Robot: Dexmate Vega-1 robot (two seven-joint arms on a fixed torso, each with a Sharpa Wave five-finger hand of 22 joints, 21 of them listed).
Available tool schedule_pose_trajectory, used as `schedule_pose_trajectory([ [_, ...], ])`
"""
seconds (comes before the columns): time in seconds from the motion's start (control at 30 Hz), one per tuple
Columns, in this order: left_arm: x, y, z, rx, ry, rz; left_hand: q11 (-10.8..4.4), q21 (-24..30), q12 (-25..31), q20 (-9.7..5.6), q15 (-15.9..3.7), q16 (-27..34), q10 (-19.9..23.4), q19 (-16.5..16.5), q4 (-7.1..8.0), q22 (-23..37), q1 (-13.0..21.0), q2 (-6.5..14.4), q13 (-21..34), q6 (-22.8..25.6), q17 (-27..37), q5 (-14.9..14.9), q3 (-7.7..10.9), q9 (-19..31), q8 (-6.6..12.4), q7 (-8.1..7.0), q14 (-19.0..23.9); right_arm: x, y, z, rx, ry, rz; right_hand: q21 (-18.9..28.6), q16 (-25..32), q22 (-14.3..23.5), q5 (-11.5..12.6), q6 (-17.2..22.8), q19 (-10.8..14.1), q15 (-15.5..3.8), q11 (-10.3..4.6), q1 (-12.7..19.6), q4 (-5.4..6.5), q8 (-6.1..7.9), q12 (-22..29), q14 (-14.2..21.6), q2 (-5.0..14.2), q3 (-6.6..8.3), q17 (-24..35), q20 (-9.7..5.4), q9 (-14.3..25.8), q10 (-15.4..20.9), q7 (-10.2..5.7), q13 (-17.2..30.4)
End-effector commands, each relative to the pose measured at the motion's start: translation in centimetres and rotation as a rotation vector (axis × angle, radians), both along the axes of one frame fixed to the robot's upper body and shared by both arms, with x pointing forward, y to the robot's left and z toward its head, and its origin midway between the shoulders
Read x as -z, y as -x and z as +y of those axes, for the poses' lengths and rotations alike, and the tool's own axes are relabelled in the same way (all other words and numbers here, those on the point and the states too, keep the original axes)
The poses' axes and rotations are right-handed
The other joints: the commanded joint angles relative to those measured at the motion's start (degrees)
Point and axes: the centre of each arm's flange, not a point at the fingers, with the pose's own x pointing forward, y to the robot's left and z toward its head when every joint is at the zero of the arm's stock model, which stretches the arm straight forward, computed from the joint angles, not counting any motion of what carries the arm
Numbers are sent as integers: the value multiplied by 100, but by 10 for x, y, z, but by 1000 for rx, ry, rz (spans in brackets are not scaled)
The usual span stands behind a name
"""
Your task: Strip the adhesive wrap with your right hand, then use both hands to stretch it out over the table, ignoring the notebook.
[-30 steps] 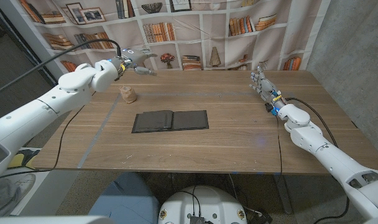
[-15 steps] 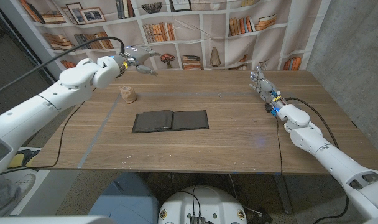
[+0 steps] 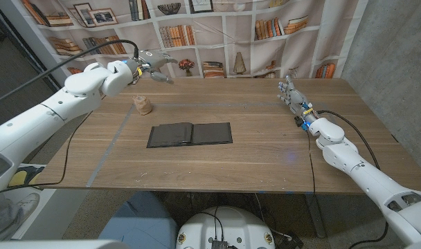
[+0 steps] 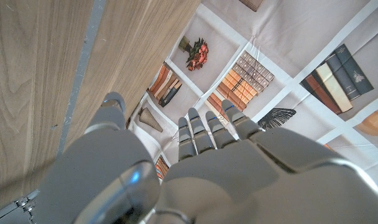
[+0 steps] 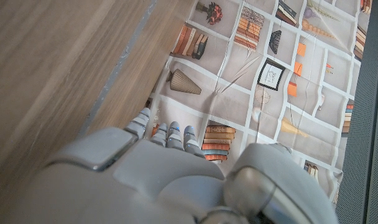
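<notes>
the roll of wrap point(image 3: 142, 105) stands on the wooden table point(image 3: 252, 159) toward its far left part, tan in colour, with nothing touching it. the notebook point(image 3: 190, 133), dark and lying open, sits nearer the middle of the table, a little in front of and to the right of the roll and apart from it.

the left hand point(image 3: 152, 70) is raised above the far left edge of the table, beyond the roll and above it, not touching it. its fingers are spread and hold nothing; in the left wrist view the hand point(image 4: 195, 162) shows its fingers point(image 4: 204, 130) straight and slightly apart against the printed bookshelf backdrop point(image 3: 217, 28).

the right hand point(image 3: 292, 93) is at the far right part of the table, well apart from both the roll and the notebook. it stands with fingers pointing toward the backdrop, loosely apart and empty. the right wrist view shows the back of this hand point(image 5: 158, 174) with the fingertips point(image 5: 170, 134) reaching over the table's far edge. the hand does not touch the table surface.
</notes>
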Motion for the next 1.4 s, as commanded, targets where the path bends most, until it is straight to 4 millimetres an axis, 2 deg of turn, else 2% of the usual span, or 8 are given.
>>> schedule_pose_trajectory([
  [0.03, -1, -2, 5, -14, 1, 13, -7, -2, 4, -6, -7, -32, 59, -18, 31, 5, 84, -1, 17, 86, 10, 31, -6, 9, 17, -1, -30, 0, -1, -2, 0, -7, -1, 25, -10, 16, 3, -28, -5, -36, 28, -17, 1, -8, 8, -209, -30, -14, 21, 15, 2, 6, 25, 22],
  [0.23, 0, -4, 5, -22, -1, 22, -19, -31, 0, -4, -10, -35, 75, -59, 45, 4, 99, -7, 19, 146, 9, 31, -18, 9, 26, -14, -27, 1, 0, -4, 1, -8, -4, 27, -10, 16, 4, -30, -6, -40, 30, -14, -1, -11, 5, -210, -25, -11, 20, 17, 2, 4, 27, 22],
  [0.37, -3, -5, 5, -7, 4, 21, -1, -51, 8, -7, -60, -21, 163, -44, 69, 2, 156, 9, 21, 540, 7, 33, -32, 19, 132, -27, 48, 1, 1, -4, 2, -8, -8, 30, -10, 16, 4, -26, -4, -54, 22, -12, -2, -11, 2, -209, -22, -9, 19, 18, 2, 0, 28, 22],
  [0.57, -7, -9, 7, -15, 7, 33, -6, -41, 11, -22, -78, -19, 195, 2, 70, 2, 177, 8, 19, 531, 5, 33, -37, 18, 110, -62, 73, 2, 2, -6, 5, -14, -2, 31, -11, 16, 4, -27, -4, -55, 34, -10, -4, -14, 1, -210, -20, -7, 18, 18, 2, 3, 31, 22],
  [0.8, -13, -16, 11, -33, -3, 65, -2, -44, -3, -36, -73, -25, 195, 23, 73, 1, 197, 0, 17, 588, 3, 33, -49, 19, 111, -30, 83, 3, 3, -6, 17, -26, -9, 37, -11, 16, 4, -39, 7, -59, 14, -6, -7, -21, -5, -210, -15, -3, 17, 22, 2, -10, 26, 22],
  [0.93, -15, -18, 9, -31, -8, 76, -2, -52, -5, -34, -71, -32, 220, 28, 79, 1, 208, -8, 15, 724, 2, 32, -64, 23, 143, -123, 86, 2, 4, -5, 20, -25, -16, 40, -10, 16, 5, -62, 13, -64, 20, -2, -9, -30, -8, -205, -9, 0, 17, 28, 2, -14, 24, 22],
  [1.4, -24, -26, 10, -19, -30, 98, 17, -60, -5, -48, -78, -39, 273, 41, 97, 1, 201, -36, 14, 699, 2, 30, -103, 25, 94, -60, 94, 0, 5, -6, 22, -26, -23, 80, -9, 16, 4, -66, 124, -74, 18, 17, -20, -33, -8, -197, 2, 11, 14, -2, 2, -6, 17, 22],
])
